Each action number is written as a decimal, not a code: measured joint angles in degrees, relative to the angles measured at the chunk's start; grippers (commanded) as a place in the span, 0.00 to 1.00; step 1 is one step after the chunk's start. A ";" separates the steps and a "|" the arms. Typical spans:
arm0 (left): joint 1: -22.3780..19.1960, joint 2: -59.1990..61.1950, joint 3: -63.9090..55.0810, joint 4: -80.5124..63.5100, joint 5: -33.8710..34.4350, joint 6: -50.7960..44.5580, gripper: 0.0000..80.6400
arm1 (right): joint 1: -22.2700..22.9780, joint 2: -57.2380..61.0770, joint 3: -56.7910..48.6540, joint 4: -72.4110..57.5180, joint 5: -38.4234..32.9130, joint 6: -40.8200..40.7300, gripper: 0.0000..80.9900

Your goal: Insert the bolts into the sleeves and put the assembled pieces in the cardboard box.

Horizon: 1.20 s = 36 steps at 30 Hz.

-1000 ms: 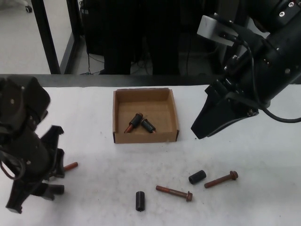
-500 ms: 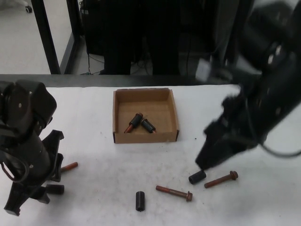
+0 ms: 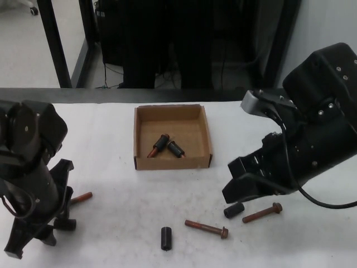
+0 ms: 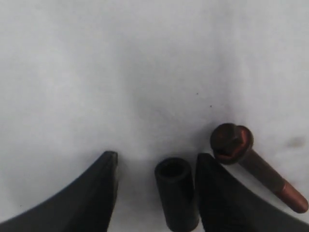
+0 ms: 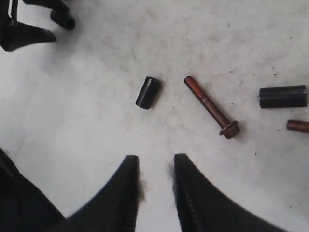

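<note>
My left gripper [image 4: 157,158] is open, low over the table, with a black sleeve [image 4: 176,193] lying between its fingers. A rust-coloured bolt [image 4: 256,166] lies just outside one finger. In the high view that sleeve [image 3: 66,224] and bolt [image 3: 82,196] are at the front left. My right gripper [image 5: 155,158] is open by a narrow gap with nothing in it. It hangs above bare table near a second sleeve [image 5: 147,93], a bolt [image 5: 211,107] and a third sleeve [image 5: 283,96]. The cardboard box [image 3: 172,164] holds two assembled pieces [image 3: 167,145].
Another bolt [image 3: 262,212] lies beside the sleeve [image 3: 234,210] under the right arm [image 3: 301,151]. A lone sleeve [image 3: 166,238] and a bolt [image 3: 206,228] lie at the front centre. The bench's far edge runs behind the box.
The right arm has dropped and swung toward the front, its gripper still well above the table by the parts. The left arm shifted slightly, keeping its fingers around the sleeve.
</note>
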 measured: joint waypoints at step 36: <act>-4.49 -4.99 0.06 -29.83 5.73 34.55 0.01 | 0.07 0.00 0.05 6.67 8.23 15.53 0.31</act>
